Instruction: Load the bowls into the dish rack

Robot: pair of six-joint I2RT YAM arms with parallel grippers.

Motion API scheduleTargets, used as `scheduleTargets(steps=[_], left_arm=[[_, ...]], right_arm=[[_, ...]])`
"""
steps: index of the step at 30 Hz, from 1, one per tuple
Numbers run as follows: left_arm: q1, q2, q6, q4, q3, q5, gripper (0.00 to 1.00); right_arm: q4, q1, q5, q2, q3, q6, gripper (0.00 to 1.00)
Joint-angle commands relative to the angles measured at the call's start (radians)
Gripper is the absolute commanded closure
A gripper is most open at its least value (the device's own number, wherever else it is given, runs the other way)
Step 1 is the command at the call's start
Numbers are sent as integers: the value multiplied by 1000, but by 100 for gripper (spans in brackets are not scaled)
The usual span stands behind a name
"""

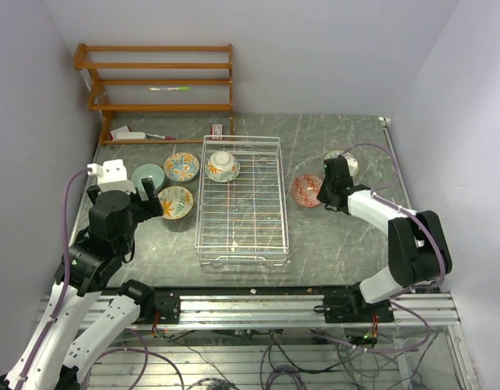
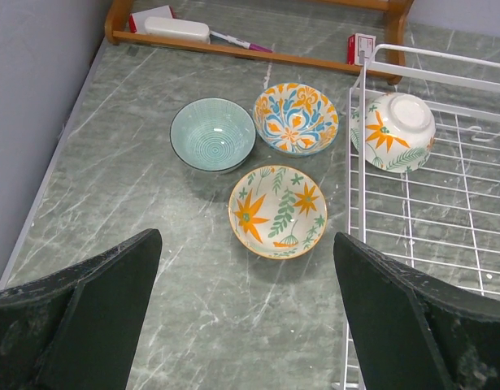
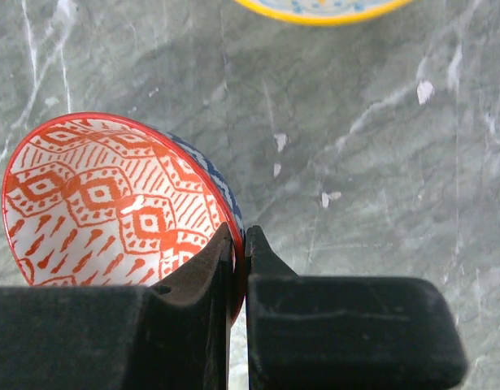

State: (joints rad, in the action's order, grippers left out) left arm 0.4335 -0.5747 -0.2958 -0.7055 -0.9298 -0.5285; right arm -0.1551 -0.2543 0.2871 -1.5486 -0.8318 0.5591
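— Looking down the right wrist camera, what has the right gripper (image 3: 236, 264) got?
— The rim of the red bowl (image 3: 111, 203). The two black jaws are pinched almost together, one inside and one outside, with only the thin ceramic wall between them. The bowl is glossy, white inside with red diamonds and dashes, and has a blue pattern on its outer wall.
— Where is it?
— Just right of the dish rack (image 1: 241, 213) and outside it, at the grey-green marbled table (image 1: 331, 244). The overhead view gives that. The wrist view shows only veined stone and, at its top edge, the rim of a yellow-edged bowl (image 3: 323, 6). I cannot tell whether the red bowl's foot touches the stone.
— And the left gripper (image 2: 245, 317)?
— It is spread wide with nothing between its matte, scuffed black fingers (image 2: 95, 317). It hangs over the table, left of the rack.
— What does its camera add?
— Patterns that the overhead view blurs. There is a teal bowl (image 2: 213, 134) with fine concentric ribs, a floral bowl (image 2: 296, 119) in blue and orange, and a cream bowl (image 2: 277, 211) with orange flowers and green leaves. All three are round and upright, clustered left of the rack. A leafy bowl (image 2: 393, 130) lies inside the rack's far left corner, base towards the lens, among thin white wires.
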Motion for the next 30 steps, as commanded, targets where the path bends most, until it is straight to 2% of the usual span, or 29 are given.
scheduleTargets(steps=[1,2,8,10,15,19,25,30], left_arm=[[-7,17,-8,22,17,28,2],[-7,19,-10,20,17,29,2],[-7,29,-19,8,16,28,2],[-7,36,-17,10,17,26,2],[-7,42,-16,11,20,25,2],[-7,38,-14,15,21,25,2],[-7,40,-14,11,22,21,2],[-7,55,-24,8,18,26,2]], right_arm=[[-43,4,-29,43,75,12,100],[-46,4,-29,52,85,12,98],[-91,6,-6,135,73,-2,58],[-122,5,11,169,54,-14,49],[-188,-1,18,258,10,-49,47],[-197,-49,-13,267,-26,-90,47],[-193,-230,-9,163,-120,-205,44],[-200,-234,19,69,-155,-196,43]])
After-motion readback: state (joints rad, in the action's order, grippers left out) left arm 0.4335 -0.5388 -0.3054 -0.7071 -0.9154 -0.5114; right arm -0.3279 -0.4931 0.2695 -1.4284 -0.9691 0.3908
